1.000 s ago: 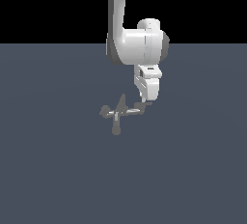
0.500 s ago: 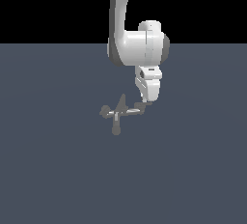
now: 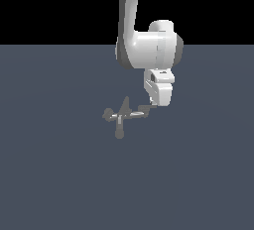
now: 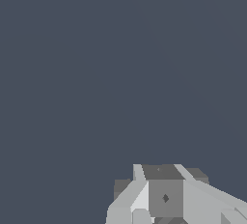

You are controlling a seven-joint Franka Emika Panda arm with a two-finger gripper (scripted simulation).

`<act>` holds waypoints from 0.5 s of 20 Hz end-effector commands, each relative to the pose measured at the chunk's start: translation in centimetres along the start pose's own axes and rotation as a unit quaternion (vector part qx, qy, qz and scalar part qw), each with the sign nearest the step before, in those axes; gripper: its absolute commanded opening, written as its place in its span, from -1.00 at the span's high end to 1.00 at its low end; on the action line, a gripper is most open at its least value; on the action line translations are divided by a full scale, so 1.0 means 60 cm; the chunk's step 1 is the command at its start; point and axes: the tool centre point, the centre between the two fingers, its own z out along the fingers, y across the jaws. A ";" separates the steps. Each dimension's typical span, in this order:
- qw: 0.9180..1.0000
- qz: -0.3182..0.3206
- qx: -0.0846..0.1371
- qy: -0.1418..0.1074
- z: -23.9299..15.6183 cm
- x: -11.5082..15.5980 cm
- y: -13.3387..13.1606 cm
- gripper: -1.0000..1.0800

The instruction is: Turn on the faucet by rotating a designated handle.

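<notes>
Because the gripper (image 3: 152,106) hangs with its lower end right at the outer tip of the handle (image 3: 141,111), the step in hand looks like the push that turns that arm about the faucet's (image 3: 120,116) centre. The faucet sits out on the open middle of the flat grey floor (image 3: 49,174), well away from the far edge where the floor meets the black backdrop. Of its arms, 1 reaches toward the exterior view's right and ends under the gripper; that is the thin handle. A stubbier arm points the opposite way, a thick stem comes toward the camera, and a pointed fin stands upright at the hub.

Whether the fingers are spread or pressed together I cannot tell: in the exterior view they merge with the handle's end, and the wrist view shows only grey blocky parts, probably the gripper's own body or the fixture, against bare floor.

To do the step well, I would judge that contact should stay near the crossbar end, where leverage is greatest, and the push should follow an arc around the hub, not a straight line, so the fingers do not slide off the tip. Holding height constant should avoid riding over the thin arm or jamming into the floor.
</notes>
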 end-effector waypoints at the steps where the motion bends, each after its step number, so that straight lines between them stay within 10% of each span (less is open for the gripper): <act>1: 1.000 0.000 0.000 0.000 0.000 0.000 0.000 1.00; 10: 1.000 0.001 -0.001 0.000 0.000 0.001 0.046 1.00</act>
